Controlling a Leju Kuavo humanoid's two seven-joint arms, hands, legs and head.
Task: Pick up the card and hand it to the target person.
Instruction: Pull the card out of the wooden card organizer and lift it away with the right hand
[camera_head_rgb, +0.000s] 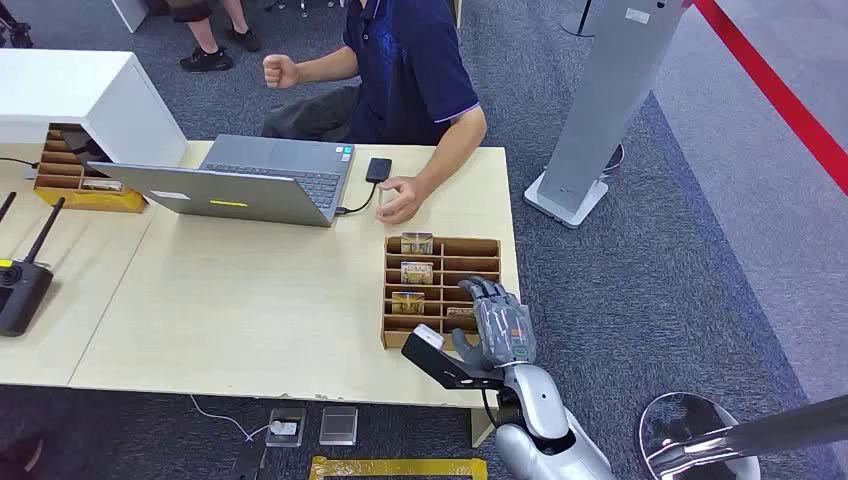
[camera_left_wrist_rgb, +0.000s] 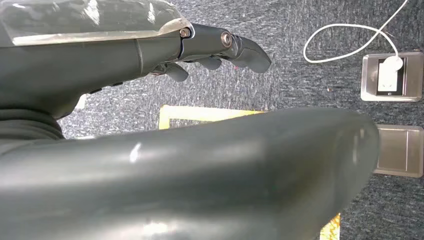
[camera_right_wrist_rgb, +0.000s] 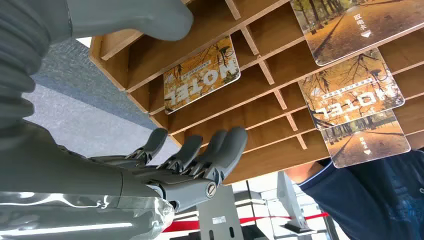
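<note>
I have the right robot hand (camera_head_rgb: 497, 318) over the wooden rack (camera_head_rgb: 486, 247), fingers apart, empty; next, pinch the nearest card (camera_right_wrist_rgb: 202, 75).

Open grey laptop (camera_head_rgb: 240, 180), black radio (camera_head_rgb: 20, 290), red floor line (camera_head_rgb: 790, 100)

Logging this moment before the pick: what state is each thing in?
Right robot hand: open, over the card rack, holding nothing.
Left robot hand: empty, fingers loosely curled, above the floor.
Card rack: on the table, partly filled.
Hotel card: lying in its slot.
Laptop: open.
</note>
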